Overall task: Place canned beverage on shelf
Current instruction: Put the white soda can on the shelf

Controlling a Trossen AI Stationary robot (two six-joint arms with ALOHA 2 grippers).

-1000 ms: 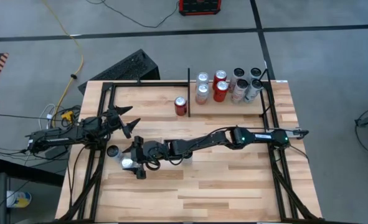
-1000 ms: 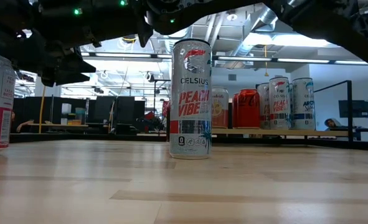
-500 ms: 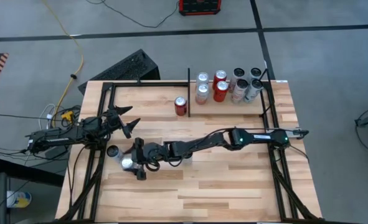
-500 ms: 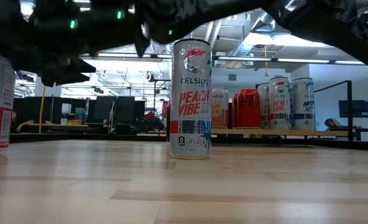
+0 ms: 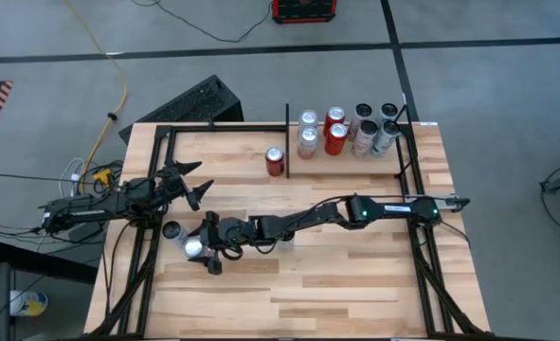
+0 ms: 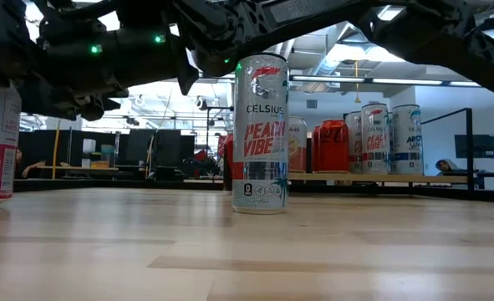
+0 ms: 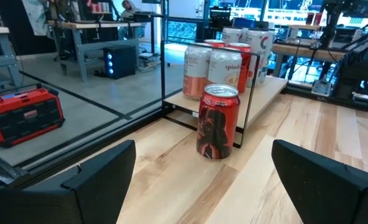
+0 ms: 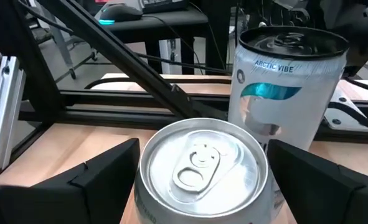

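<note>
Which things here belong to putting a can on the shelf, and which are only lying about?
Job:
- right gripper, open around silver can
- shelf
- Arctic Vibe can
- Peach Vibe can
- red can

Lying about:
- left gripper, idle
- yellow cable
- red box

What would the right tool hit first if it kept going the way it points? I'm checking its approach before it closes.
Most likely the silver can already sitting between the right tool's open fingers. Just beyond stands a second can marked Arctic Vibe, though how far behind is hard to judge.
</note>
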